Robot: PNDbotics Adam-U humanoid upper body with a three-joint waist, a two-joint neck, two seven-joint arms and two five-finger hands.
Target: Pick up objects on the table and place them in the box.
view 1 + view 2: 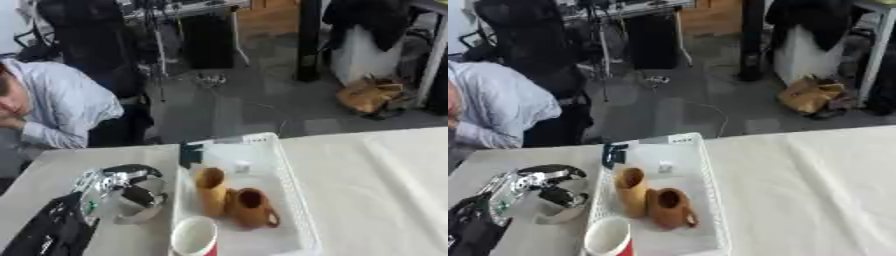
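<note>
One robot hand shows, the left hand (118, 187), black and silver, coming in from the lower left over the white tablecloth (376, 190). Its fingers are open and hold nothing, with only their shadow on the cloth directly under the hand and just outside the box's left wall. The right hand appears in neither view.

Immediately to the right of the hand stands one white plastic box (293, 200), a long open tray with latticed walls, running away from the camera. Four things lie inside it. Nearest the camera, just right of and below the hand, is one cup (194, 236), white inside with a red outer wall, standing upright with its mouth up. Beyond it, level with the hand, is one tall tan cylindrical cup (210, 190), upright or slightly leaning, with a dark hollow mouth. Touching its right side is one orange-brown ceramic mug (252, 207) with a handle at its right, lying tilted with the mouth facing up and away. Farther off, past the hand's fingertips, is one small pale object (242, 166), too faint to make out. A dark tag (190, 154) sits at the box's far left corner.
</note>
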